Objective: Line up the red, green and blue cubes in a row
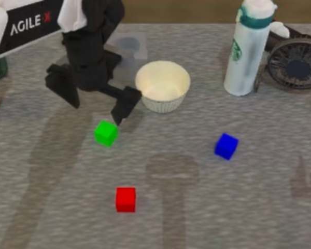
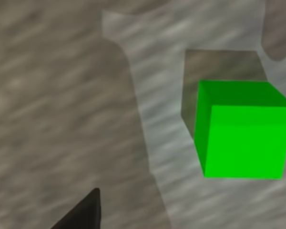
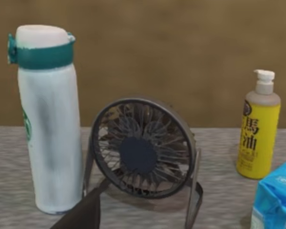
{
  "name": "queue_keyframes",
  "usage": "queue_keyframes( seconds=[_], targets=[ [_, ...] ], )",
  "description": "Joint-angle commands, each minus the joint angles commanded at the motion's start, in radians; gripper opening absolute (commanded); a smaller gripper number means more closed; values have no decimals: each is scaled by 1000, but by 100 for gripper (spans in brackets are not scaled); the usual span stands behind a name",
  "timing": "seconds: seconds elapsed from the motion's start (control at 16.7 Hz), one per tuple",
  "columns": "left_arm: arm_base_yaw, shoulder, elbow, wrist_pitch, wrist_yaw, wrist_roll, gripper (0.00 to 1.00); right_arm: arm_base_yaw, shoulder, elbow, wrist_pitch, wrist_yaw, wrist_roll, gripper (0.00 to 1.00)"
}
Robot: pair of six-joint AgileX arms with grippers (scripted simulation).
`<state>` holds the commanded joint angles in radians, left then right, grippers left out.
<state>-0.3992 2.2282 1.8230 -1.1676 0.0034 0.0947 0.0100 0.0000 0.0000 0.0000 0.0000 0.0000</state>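
My left gripper (image 1: pixel 93 101) hovers spread wide, nothing held, just at 11 o'clock of the green cube (image 1: pixel 106 133), apparently lining up a grasp. The red cube (image 1: pixel 125 199) (toward 6) and blue cube (image 1: pixel 226 146) lie well apart on the worktop (image 1: pixel 259 207).

Table surface (image 1: pixel 259 207) showing grey, heathered, cloth-like texture, matt. Red cube (image 1: pixel 125 199), green cube (image 1: pixel 106 133), blue cube (image 1: pixel 226 146) appearing plain, smooth, matt. Cream bowl (image 1: pixel 163 86) showing ribbed outer wall, possibly ceramic. White bottle (image 3: pixel 48 119) looking smooth, with teal band. Fan (image 3: pixel 142 149) showing dark wire grille, probably metal. Yellow pump bottle (image 3: pixel 258 138) looking like glossy plastic.
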Motion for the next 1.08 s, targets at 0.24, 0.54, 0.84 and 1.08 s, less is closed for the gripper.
queue_keyframes(
  seconds=[0.24,0.54,0.84,1.08],
  targets=[
    [-2,35,-69,107,0,2,100,0,0,0,0,0,0,100],
    [-2,89,-166,258,1,2,100,0,0,0,0,0,0,100],
    [-2,91,-168,261,1,2,92,0,0,0,0,0,0,100],
    [-2,91,-168,261,1,2,62,0,0,0,0,0,0,100]
  ],
)
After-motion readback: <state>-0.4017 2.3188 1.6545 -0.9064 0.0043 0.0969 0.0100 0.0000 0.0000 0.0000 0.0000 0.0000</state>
